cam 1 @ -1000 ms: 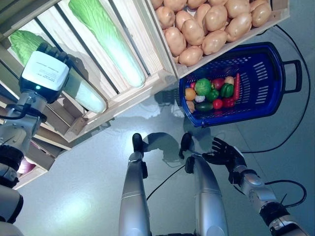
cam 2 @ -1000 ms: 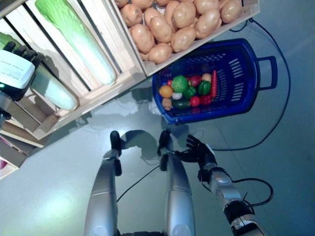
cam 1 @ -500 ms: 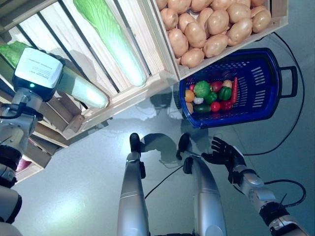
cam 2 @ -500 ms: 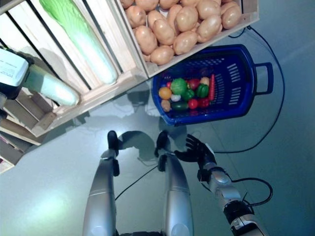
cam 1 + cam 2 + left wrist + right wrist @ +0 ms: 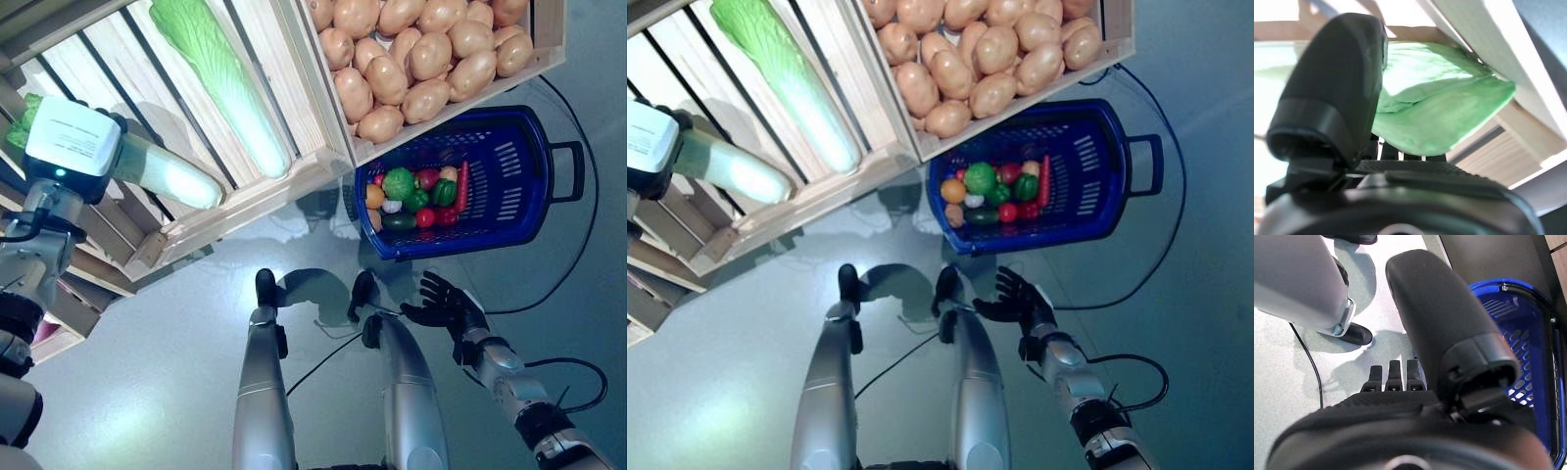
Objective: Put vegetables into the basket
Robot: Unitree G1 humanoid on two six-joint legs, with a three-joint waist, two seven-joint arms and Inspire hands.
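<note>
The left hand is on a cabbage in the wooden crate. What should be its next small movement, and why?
Probably lift the cabbage up out of the wooden crate. The left hand has its thumb over the leafy end, and the blue basket stands on the floor on the robot's right, so the cabbage must clear the crate's front edge first. The right hand hangs open, empty.

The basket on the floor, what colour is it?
The basket is blue, clearest in the right eye view.

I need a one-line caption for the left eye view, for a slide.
Left hand grips a napa cabbage in the wooden crate; right hand hangs open near the blue basket of vegetables.
</note>
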